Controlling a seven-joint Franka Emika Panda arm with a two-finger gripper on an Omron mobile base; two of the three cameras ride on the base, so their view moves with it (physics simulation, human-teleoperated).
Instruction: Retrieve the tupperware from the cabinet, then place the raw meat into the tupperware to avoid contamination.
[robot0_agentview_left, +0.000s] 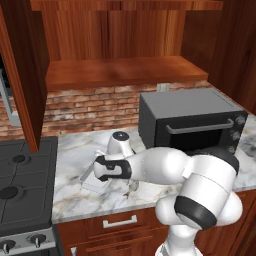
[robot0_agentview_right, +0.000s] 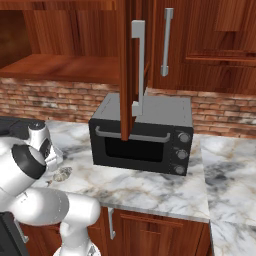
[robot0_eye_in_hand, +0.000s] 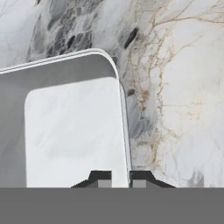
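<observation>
- The cabinet (robot0_agentview_left: 125, 30) is seen standing open above the counter, its reddish-brown door (robot0_agentview_left: 22, 75) swung out at the left of the left base view; nothing is seen on the bare wooden shelf (robot0_agentview_left: 125, 72).
- In the right base view a second open door (robot0_agentview_right: 127, 70) is caught edge-on, with its long silver bar handle (robot0_agentview_right: 139, 65) facing the camera.
- The marble counter (robot0_agentview_left: 75, 145) is stretched out under the cabinet, backed by a brick wall (robot0_agentview_left: 95, 107).
- A black toaster oven (robot0_agentview_left: 190, 120) is parked at the right of the counter, against the wall, its door closed.
- A dark stove (robot0_agentview_left: 20, 180) is set just left of the counter.
- The white arm (robot0_agentview_left: 165, 167) is reached low and leftward across the counter, in front of the toaster oven.
- The tupperware (robot0_agentview_left: 92, 181) is found on the counter under the hand, well left of the toaster oven; in the hand view its pale floor and raised rim are seen from straight above.
- The gripper (robot0_eye_in_hand: 120, 179) is held right over the tupperware's side wall, with the fingertips (robot0_eye_in_hand: 100, 179) drawn close together and the rim running between them; whether the rim is actually pinched cannot be told.
- The raw meat (robot0_agentview_right: 62, 174) is spotted lying on the marble, a small grey-brown lump beside the arm and outside the tupperware.
</observation>
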